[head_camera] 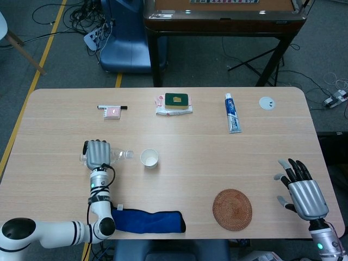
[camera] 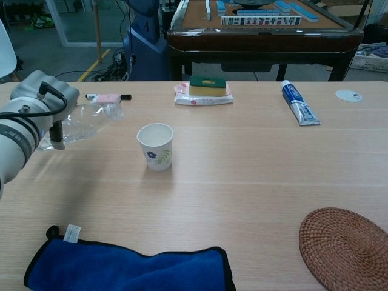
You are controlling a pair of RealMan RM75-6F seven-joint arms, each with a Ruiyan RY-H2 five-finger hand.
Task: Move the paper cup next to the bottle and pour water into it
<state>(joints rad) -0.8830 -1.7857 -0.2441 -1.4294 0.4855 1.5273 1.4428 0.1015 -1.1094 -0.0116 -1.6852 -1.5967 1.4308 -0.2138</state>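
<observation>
A white paper cup [head_camera: 149, 158] [camera: 156, 145] with a leaf print stands upright on the table, left of centre. My left hand [head_camera: 97, 154] [camera: 43, 99] grips a clear plastic bottle [head_camera: 119, 155] [camera: 86, 121] to the left of the cup. The bottle is tilted almost level, its neck pointing toward the cup and stopping short of the rim. No stream of water shows. My right hand [head_camera: 302, 191] hovers open over the table's near right corner, far from both, and only the head view shows it.
A blue cloth [head_camera: 145, 222] [camera: 127, 265] lies at the near edge and a woven coaster [head_camera: 232, 209] [camera: 345, 247] at the near right. Along the far side are a pen with eraser [head_camera: 111, 110], a sponge on a packet [head_camera: 175, 103], toothpaste [head_camera: 232, 113] and a white disc [head_camera: 266, 103].
</observation>
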